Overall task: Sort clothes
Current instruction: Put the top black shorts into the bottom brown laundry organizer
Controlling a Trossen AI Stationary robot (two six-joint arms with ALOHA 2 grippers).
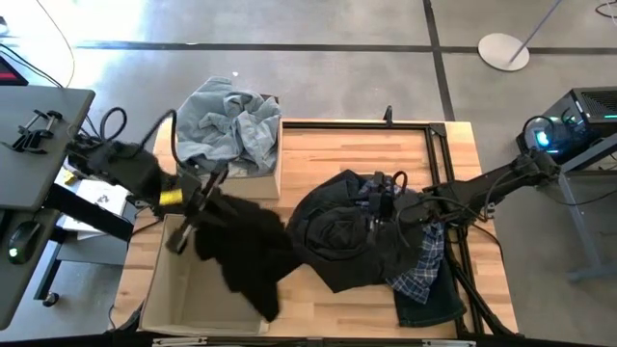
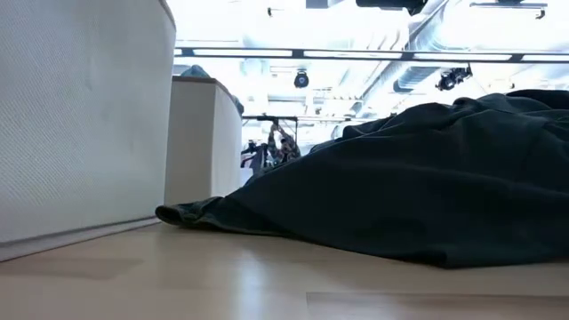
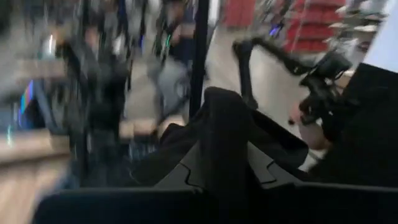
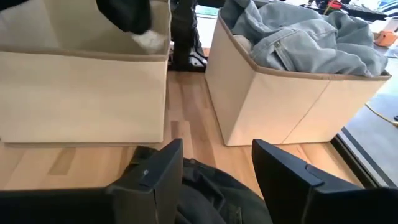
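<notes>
Black garment in left pincer.

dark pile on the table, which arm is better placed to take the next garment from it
Right. The right gripper hangs open just above the dark pile, while the left gripper is shut on a black garment it holds over the near bin.

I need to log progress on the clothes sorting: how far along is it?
Done: pale blue denim garments fill the far beige fabric bin. In hand: the left gripper is shut on a black garment, held over the near beige fabric bin. Left: a dark pile with a navy-white plaid garment and dark denim on the wooden table; the right gripper is open over it.
</notes>
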